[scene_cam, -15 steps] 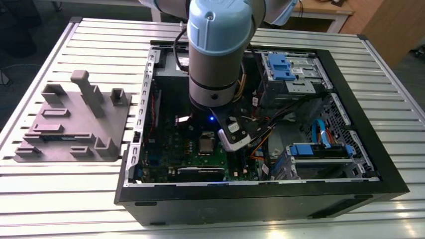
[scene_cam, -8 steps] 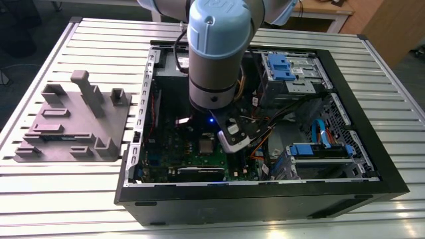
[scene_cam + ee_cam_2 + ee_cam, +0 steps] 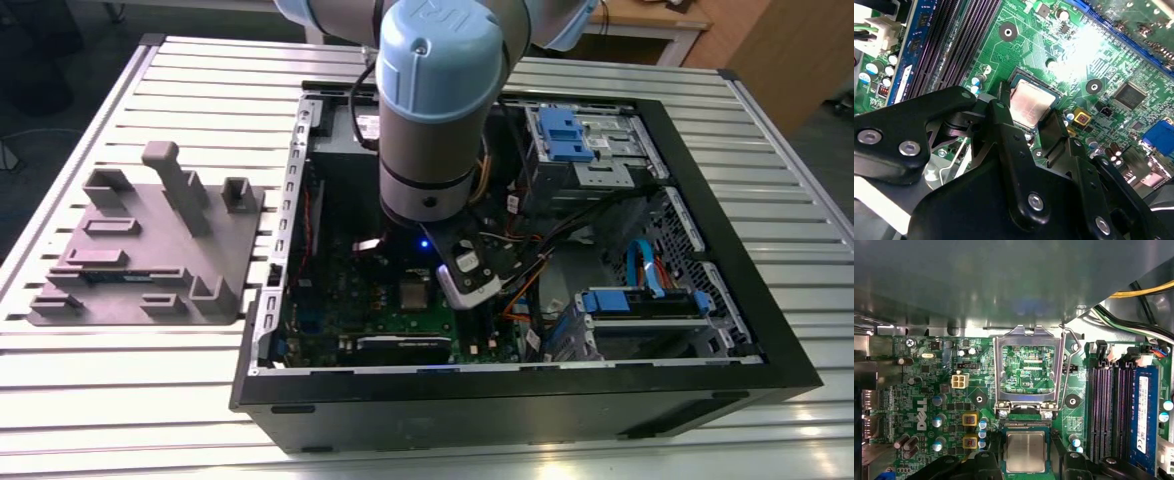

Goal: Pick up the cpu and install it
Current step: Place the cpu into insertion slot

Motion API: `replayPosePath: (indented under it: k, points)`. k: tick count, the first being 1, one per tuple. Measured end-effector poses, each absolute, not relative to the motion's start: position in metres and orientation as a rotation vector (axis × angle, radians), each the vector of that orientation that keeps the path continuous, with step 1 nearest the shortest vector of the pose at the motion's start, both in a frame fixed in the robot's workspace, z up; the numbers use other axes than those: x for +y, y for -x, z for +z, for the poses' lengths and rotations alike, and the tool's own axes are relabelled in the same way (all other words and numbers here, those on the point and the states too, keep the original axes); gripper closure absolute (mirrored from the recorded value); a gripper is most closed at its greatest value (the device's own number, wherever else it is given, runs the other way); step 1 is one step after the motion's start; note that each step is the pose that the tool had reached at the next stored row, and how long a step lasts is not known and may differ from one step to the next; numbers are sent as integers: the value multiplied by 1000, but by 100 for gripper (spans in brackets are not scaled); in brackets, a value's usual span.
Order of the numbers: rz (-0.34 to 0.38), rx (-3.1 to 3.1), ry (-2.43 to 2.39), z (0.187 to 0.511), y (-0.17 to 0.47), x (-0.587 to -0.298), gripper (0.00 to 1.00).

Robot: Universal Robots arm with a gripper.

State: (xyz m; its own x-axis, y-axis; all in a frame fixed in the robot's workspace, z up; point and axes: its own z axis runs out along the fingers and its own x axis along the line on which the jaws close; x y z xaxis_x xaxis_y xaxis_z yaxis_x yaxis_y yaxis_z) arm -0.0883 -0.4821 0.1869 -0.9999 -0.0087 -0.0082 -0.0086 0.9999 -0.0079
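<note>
The cpu (image 3: 1025, 451) is a flat square chip with a silver metal top. It lies within the socket frame on the green motherboard (image 3: 929, 390). In both wrist views my black gripper (image 3: 1030, 107) straddles the cpu (image 3: 1030, 101), with one dark part close to each of two opposite edges. The socket's metal load plate (image 3: 1027, 371) stands swung up, and its wire lever (image 3: 1070, 347) is raised beside it. In the exterior view the arm (image 3: 427, 120) reaches down into the open computer case over the motherboard (image 3: 387, 320).
The black computer case (image 3: 534, 400) lies open on a slatted metal table (image 3: 120, 390). Memory slots (image 3: 1109, 410) run beside the socket. Cables (image 3: 534, 270) and blue drive brackets (image 3: 567, 135) crowd the exterior view's right. A grey fixture plate (image 3: 147, 250) sits at its left.
</note>
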Motion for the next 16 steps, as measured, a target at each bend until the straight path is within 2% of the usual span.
replayPosePath:
  k: [8, 10, 11, 16]
  points:
    - [-11, 3133, 14, 186, 88, -482, 53]
    - [-10, 3133, 14, 186, 88, -482, 52]
    - [-11, 3133, 14, 186, 88, -482, 46]
    - [-10, 3133, 13, 189, 88, -482, 46]
